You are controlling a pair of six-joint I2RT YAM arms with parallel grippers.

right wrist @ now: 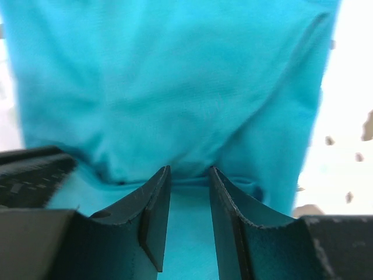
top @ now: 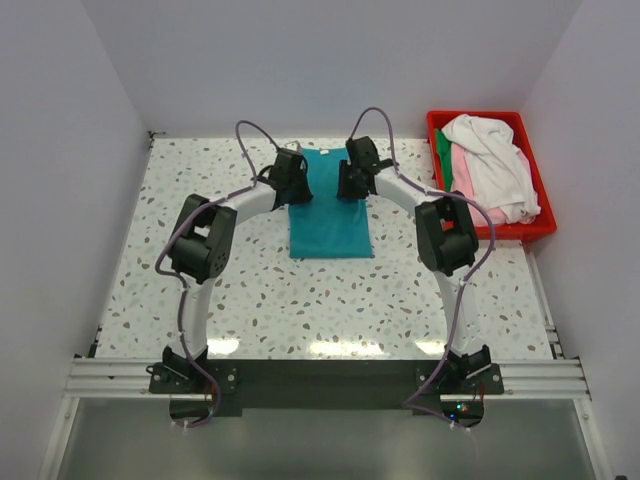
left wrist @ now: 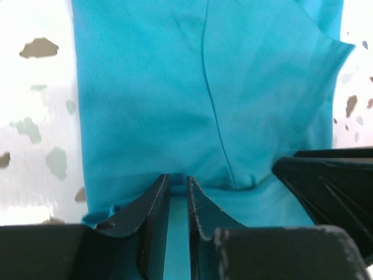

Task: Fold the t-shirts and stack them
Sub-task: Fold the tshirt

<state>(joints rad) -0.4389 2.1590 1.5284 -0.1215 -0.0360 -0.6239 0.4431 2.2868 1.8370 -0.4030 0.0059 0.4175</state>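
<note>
A teal t-shirt lies as a folded oblong on the speckled table, far of centre. My left gripper is on its far left part and my right gripper on its far right part. In the left wrist view the left gripper has narrow jaws slightly open at a fold of the teal t-shirt. The right gripper holds a fold of the teal t-shirt between wider-set jaws. Other t-shirts, white, pink and dark green, lie heaped in a bin.
The red plastic bin stands at the table's far right corner, beside the right arm's elbow. Grey walls close in the table on the left, back and right. A metal rail runs along the near edge.
</note>
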